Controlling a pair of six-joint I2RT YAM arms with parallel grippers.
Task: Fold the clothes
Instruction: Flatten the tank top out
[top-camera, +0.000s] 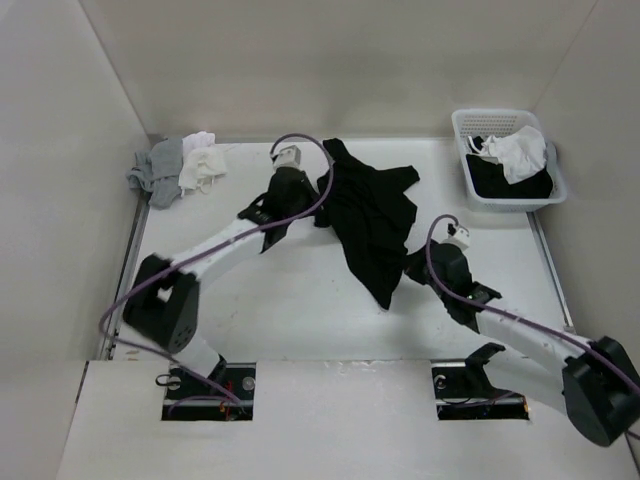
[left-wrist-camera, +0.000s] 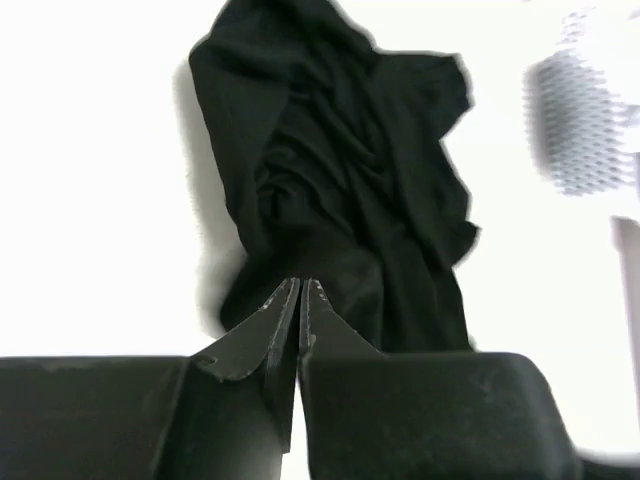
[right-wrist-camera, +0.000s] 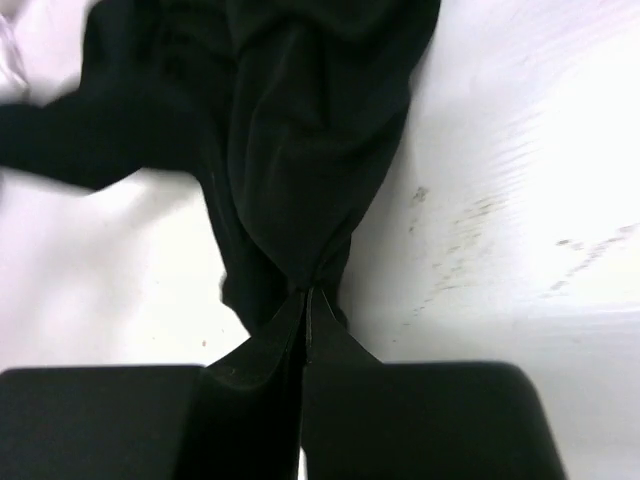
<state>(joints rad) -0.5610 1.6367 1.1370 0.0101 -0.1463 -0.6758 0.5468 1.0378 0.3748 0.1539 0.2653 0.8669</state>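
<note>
The black top (top-camera: 368, 212) is seen lying crumpled on the white desk (top-camera: 290, 300), a little toward 3 o'clock of the middle in the overhead view, its bunched length running from a broad end at 12 o'clock down to a narrow tip at about 5 o'clock. The left gripper (top-camera: 322, 200) is set against the 9 o'clock edge of the garment, and in the left wrist view its jaws are shown pressed together, tips meeting over the near hem of the dark fabric; a fold seems to be pinched there, though black on black makes this hard to confirm. The right gripper (top-camera: 415, 265) is placed at the 4 o'clock side of the top. In the right wrist view its jaws are closed, and the cloth is gathered into a narrow point exactly at their tips, so the top is gripped there. A white mesh basket (top-camera: 463, 150) is found in the 2 o'clock corner of the desk, with a white garment (top-camera: 518, 150) heaped over something dark inside it. A small pile of grey and white garments (top-camera: 178, 168) is left at 10 o'clock, well apart from the black top and from both arms.
</note>
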